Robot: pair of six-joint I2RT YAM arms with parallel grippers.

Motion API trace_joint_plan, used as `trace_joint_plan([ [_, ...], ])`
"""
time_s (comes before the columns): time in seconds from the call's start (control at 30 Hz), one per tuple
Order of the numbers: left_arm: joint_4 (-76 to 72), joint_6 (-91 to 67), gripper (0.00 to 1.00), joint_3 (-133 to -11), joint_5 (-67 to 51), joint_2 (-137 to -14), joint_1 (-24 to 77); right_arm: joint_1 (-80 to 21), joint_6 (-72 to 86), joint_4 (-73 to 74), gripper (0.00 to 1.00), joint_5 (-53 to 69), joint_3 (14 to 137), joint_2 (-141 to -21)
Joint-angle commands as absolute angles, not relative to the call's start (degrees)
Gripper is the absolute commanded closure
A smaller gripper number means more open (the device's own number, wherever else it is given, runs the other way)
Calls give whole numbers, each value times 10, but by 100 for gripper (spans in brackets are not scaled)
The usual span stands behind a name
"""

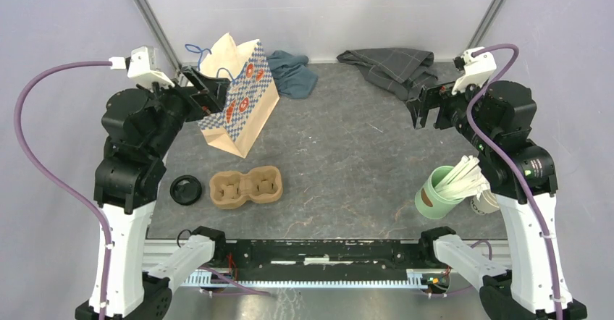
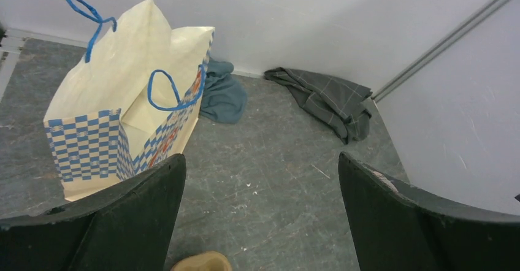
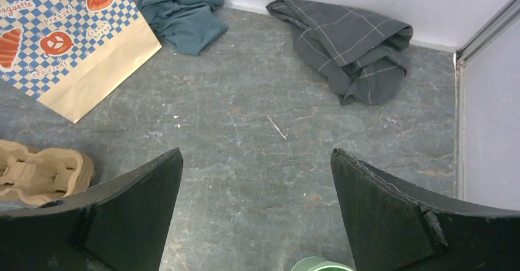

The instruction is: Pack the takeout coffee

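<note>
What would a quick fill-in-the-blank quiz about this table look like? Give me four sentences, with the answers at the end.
1. The cardboard cup carrier has ___ slots.
2. The checks on the paper bag are white and ___.
3. The cup holding the white sticks is coloured ___.
4. The left gripper and right gripper are both ___.
Missing words: two, blue, green, open.

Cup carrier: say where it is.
Top view: the carrier lies front left on the table, just right of the black lid, with the paper bag behind it.
</note>
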State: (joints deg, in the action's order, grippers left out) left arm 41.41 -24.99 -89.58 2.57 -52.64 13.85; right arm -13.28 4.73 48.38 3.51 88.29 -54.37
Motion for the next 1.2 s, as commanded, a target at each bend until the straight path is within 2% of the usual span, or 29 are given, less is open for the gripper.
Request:
trace_joint_plan([
  [0.0, 393, -212, 1, -890, -36, -525, 129, -120, 59, 491, 2, 71, 893, -545],
  [0.27, 386, -216, 1, -880, -92, -534, 125, -115, 32, 544, 2, 16, 901, -563],
  [0.47, 380, -210, 0, -870, -118, -549, 143, -115, 50, 555, 2, -108, 877, -587],
  [0.63, 377, -199, 0, -862, -129, -565, 174, -106, 85, 585, 2, -203, 907, -643],
  [0.8, 376, -197, 0, -862, -140, -591, 211, -21, 105, 613, 4, -257, 927, -681],
  [0.97, 377, -186, 0, -867, -139, -612, 244, 126, 115, 643, 12, -209, 920, -722],
  [1.07, 397, -128, 0, -878, -91, -626, 303, 198, 143, 673, 13, -218, 909, -748],
  [1.17, 412, -107, 0, -872, -59, -636, 344, 228, 170, 690, 11, -265, 888, -760],
])
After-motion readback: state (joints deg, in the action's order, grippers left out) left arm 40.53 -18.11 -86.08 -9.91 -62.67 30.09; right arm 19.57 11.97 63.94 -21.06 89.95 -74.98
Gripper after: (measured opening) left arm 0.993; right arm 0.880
